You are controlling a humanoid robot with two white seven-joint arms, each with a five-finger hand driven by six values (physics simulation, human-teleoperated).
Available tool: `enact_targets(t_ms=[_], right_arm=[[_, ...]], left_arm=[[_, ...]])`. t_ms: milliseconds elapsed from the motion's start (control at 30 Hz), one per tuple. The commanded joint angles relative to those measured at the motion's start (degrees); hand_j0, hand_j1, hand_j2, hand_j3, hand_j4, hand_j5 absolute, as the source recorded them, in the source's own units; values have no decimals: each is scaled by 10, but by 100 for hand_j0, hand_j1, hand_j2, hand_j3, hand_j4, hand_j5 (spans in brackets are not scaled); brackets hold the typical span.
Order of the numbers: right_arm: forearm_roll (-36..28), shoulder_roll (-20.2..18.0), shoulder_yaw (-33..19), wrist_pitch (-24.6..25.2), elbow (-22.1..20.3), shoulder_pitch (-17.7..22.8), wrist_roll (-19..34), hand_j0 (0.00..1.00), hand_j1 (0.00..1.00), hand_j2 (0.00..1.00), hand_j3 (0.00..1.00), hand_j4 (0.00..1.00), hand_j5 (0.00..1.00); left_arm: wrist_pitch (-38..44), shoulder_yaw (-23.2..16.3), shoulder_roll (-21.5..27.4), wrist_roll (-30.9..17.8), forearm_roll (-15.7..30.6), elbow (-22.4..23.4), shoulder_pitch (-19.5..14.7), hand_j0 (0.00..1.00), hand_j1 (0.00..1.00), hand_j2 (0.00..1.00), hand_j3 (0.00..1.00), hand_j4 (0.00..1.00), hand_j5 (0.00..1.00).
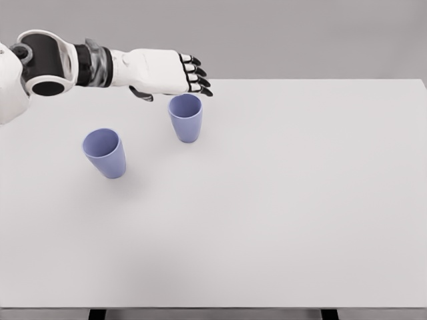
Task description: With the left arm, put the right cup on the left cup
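Two lavender-blue cups stand upright on the white table [280, 200]. The left cup [105, 153] sits at the left of the table. The right cup [185, 117] stands further back and to the right of it. My left hand [175, 81] reaches in from the upper left and hovers just above and behind the right cup's rim. Its fingers are extended and relaxed, the thumb hanging below the palm, and they hold nothing. The right arm is out of view.
The table's far edge runs just behind the hand, and its front edge lies near the bottom of the picture. A plain grey wall stands behind.
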Motion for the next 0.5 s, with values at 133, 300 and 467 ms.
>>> enact_targets(t_ms=[133,300,467], right_arm=[[0,0,0,0,0,0,0,100,100,100,100,100,100],[0,0,0,0,0,0,0,100,100,100,100,100,100],[0,0,0,0,0,0,0,100,100,100,100,100,100]], left_arm=[[1,-11,-40,-1,-37,17,4,100,100,100,100,100,100],[1,-23,-48,-22,-38,72,8,100,100,100,100,100,100],[1,-23,-60,-35,-37,73,9,100,100,100,100,100,100]])
